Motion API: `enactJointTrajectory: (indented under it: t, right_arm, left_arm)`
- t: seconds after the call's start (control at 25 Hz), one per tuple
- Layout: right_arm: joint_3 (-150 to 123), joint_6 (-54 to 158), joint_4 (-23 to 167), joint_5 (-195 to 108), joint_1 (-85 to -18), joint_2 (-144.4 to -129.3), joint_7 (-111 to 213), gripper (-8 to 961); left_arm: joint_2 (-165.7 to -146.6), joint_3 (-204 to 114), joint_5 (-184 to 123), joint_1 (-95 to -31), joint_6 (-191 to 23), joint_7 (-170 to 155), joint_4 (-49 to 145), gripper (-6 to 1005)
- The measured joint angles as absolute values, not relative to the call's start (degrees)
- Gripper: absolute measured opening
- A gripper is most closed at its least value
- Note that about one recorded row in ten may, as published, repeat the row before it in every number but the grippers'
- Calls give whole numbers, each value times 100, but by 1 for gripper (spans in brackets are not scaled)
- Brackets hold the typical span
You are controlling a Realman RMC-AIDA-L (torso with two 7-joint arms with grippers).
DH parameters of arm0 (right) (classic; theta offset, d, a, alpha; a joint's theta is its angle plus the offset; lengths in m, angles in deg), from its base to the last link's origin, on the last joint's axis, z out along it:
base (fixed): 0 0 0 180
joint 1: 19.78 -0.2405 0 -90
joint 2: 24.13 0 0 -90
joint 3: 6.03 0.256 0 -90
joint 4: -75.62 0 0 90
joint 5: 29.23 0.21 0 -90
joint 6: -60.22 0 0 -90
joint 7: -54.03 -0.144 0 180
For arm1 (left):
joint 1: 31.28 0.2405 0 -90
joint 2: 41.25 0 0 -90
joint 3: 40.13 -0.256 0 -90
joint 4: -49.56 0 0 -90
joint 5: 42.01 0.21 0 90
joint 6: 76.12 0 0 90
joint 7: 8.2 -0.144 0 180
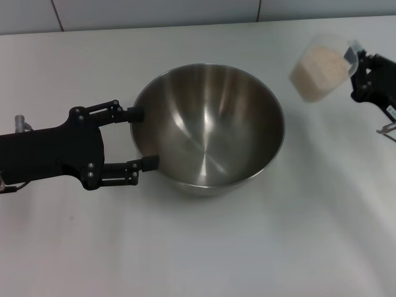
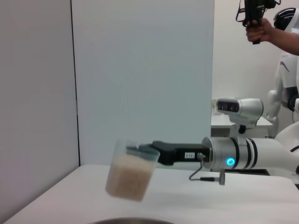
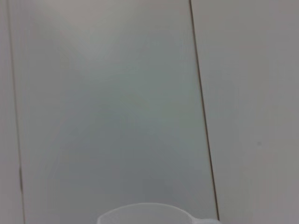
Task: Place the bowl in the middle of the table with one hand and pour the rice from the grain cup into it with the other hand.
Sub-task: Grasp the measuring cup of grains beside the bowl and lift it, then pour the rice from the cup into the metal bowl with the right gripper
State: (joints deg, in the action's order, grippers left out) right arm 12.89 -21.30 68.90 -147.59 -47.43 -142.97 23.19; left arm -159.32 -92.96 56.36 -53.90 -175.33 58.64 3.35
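Observation:
The steel bowl (image 1: pixel 210 127) stands empty near the middle of the white table (image 1: pixel 204 247). My left gripper (image 1: pixel 142 138) is open, with its two fingertips above the bowl's left rim. My right gripper (image 1: pixel 357 59) is shut on the rim of the clear grain cup (image 1: pixel 320 67) and holds it tilted in the air, to the right of the bowl. The rice (image 1: pixel 317 74) is still in the cup. The left wrist view shows the cup (image 2: pixel 131 175) held above the table beyond the bowl's rim (image 2: pixel 131 220). The right wrist view shows only the cup's rim (image 3: pixel 154 212).
A tiled wall (image 1: pixel 154 12) runs along the table's back edge. In the left wrist view a pale partition (image 2: pixel 140 70) stands behind the table, and a person (image 2: pixel 273 30) with a hand-held controller stands farther off at the right.

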Motion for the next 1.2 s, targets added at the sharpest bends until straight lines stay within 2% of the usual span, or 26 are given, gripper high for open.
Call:
enactJointTrajectory:
  t: [0.84, 1.2]
  right_arm:
    - [191, -2391, 6039, -14803, -5455, -14308, 2341, 10]
    - [-239, -2467, 5792, -14791, -5722, -14316, 3840, 9]
  left_arm:
    - [-15943, -9289, 5673, -5386, -17542, 5913, 376, 829]
    - [-15937, -9286, 5654, -5355, -17497, 5913, 412, 828]
